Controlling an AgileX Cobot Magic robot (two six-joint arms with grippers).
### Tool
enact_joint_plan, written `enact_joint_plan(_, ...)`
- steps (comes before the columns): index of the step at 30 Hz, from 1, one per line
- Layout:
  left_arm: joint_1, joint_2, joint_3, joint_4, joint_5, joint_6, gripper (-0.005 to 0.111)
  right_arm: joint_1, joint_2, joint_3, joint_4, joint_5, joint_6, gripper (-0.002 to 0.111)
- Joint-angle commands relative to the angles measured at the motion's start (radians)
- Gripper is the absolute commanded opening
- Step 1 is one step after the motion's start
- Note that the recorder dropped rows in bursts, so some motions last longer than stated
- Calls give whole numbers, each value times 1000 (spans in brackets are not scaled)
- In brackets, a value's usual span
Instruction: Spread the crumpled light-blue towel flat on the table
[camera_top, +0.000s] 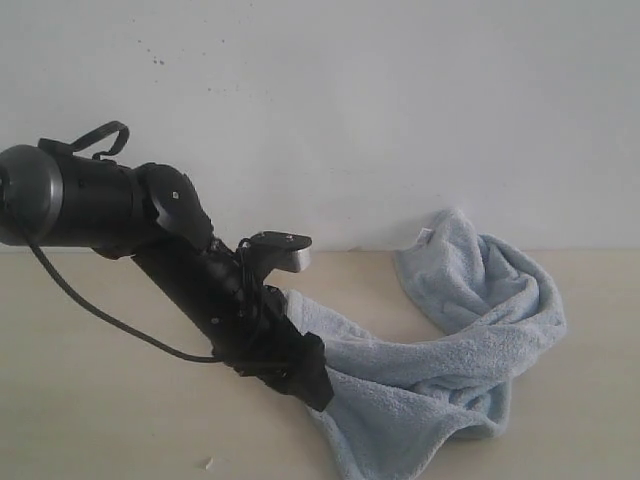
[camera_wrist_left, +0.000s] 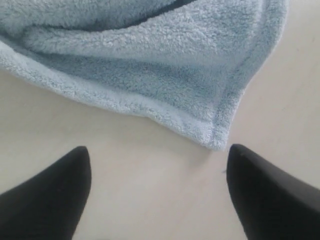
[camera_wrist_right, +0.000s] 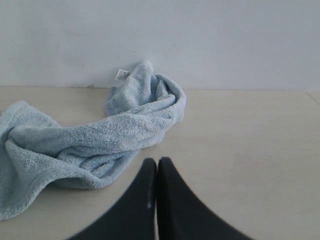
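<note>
Left gripper (camera_wrist_left: 158, 148) wide apart just before towel (camera_wrist_left: 150, 75) corner on table (camera_wrist_left: 155, 205); right gripper (camera_wrist_right: 156, 161) together.

The towel (camera_top: 450, 340) lies on the table (camera_top: 100, 420), right of centre, its far end against the wall (camera_top: 350, 100). The left gripper (camera_wrist_left: 159, 149) is at its left end, with a towel corner just before the fingertips, not touching.
</note>
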Motion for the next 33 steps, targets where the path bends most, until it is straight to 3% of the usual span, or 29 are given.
enact_joint_plan(1,-3,-12,-3,-10,6,-11,72,1,-4,-1,-1,-2,-1,0)
enact_joint_plan(7,-3,-12,7,-14,-6,-115,72,1,-4,-1,-1,-2,-1,0)
enact_joint_plan(11,-3,-8,58,-82,-102,-124,72,1,-4,-1,-1,-2,-1,0)
enact_joint_plan(17,-3,20,60,-249,-198,65,72,1,-4,-1,-1,-2,-1,0)
enact_joint_plan(20,-3,49,60,-254,-347,179,72,1,-4,-1,-1,-2,-1,0)
enact_joint_plan(23,0,73,60,-215,-486,177,72,1,-4,-1,-1,-2,-1,0)
enact_joint_plan(33,11,149,60,-215,-661,192,72,1,-4,-1,-1,-2,-1,0)
